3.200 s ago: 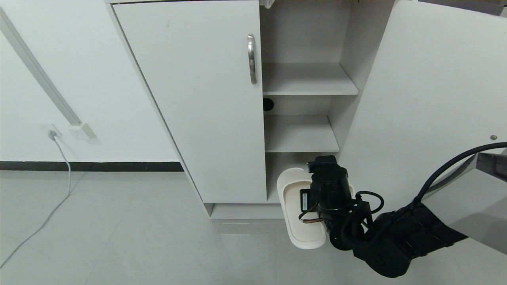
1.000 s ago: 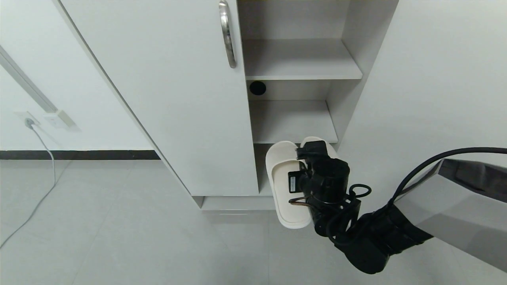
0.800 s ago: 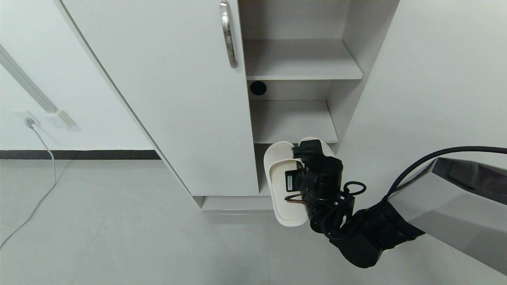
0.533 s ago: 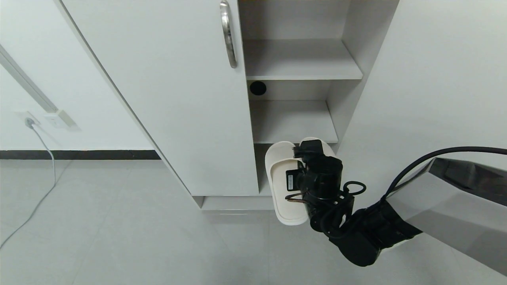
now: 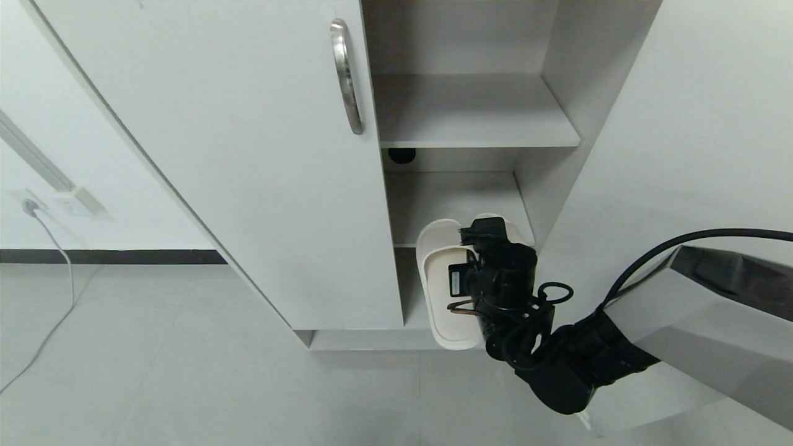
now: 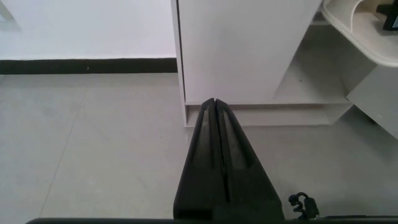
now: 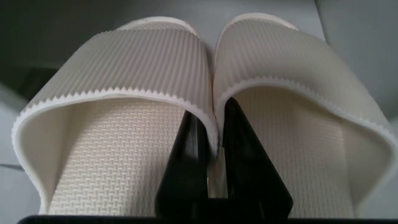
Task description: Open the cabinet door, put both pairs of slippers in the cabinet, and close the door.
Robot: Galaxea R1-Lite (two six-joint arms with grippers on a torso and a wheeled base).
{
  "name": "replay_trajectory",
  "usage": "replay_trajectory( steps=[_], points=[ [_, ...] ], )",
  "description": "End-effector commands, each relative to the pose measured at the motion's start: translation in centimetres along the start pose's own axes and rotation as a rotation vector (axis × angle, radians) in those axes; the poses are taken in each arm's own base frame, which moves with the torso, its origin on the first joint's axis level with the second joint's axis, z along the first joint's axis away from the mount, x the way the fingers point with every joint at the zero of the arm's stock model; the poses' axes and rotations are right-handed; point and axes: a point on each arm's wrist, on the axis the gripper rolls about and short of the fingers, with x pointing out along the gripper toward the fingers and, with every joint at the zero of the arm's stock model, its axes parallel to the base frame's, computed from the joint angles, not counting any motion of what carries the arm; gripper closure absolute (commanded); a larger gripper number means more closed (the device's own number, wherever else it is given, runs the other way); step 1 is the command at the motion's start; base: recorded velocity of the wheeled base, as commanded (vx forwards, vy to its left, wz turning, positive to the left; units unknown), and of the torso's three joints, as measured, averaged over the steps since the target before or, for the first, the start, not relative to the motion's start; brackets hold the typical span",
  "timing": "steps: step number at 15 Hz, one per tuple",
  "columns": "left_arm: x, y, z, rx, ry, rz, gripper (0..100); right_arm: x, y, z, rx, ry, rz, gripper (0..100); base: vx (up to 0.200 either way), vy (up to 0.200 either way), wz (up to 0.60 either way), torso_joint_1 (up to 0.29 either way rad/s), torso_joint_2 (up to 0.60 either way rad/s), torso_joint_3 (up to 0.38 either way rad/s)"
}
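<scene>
Slippers (image 7: 134, 74): 2 cream, ribbed straps, clamped together by right gripper (image 7: 212, 124); left gripper (image 6: 214, 107) closed.

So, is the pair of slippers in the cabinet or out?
Out. The right gripper, shut on the slippers, holds them in the air before the open cabinet, not set down inside.

Bright, even, diffuse light with soft shadows. Cabinet (image 5: 471, 111) dimmer inside, darkest at the bottom bay. Glare streak on handle (image 5: 346, 77). Faint sheen on floor (image 5: 155, 384). Slippers (image 7: 124, 93) evenly lit against dark shade.
</scene>
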Motion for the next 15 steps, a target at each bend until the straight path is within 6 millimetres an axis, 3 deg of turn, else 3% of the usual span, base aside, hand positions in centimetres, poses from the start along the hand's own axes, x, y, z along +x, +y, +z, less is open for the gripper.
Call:
replay_trajectory(
  steps=[1,4,11,15],
  points=[
    [0.0,0.0,0.0,0.000,0.001,0.001,100,0.2,0.0,-0.3,-0.002,0.004,-0.002,100,0.200,0.000,0.00,0.002,0.00,0.007],
    [0.0,0.0,0.0,-0.001,0.001,0.002,100,0.4,0.0,-0.4,0.002,-0.001,0.001,100,0.133,0.000,0.00,0.002,0.00,0.003],
    [0.0,0.0,0.0,-0.004,0.001,0.002,100,5.3,-0.1,-0.1,0.040,-0.045,-0.063,100,0.000,0.000,0.00,0.000,0.00,0.000],
    [0.0,0.0,0.0,-0.006,0.001,0.004,100,6.9,0.0,0.6,0.044,-0.054,-0.052,100,0.000,0.000,0.00,0.000,0.00,0.000]
  ],
)
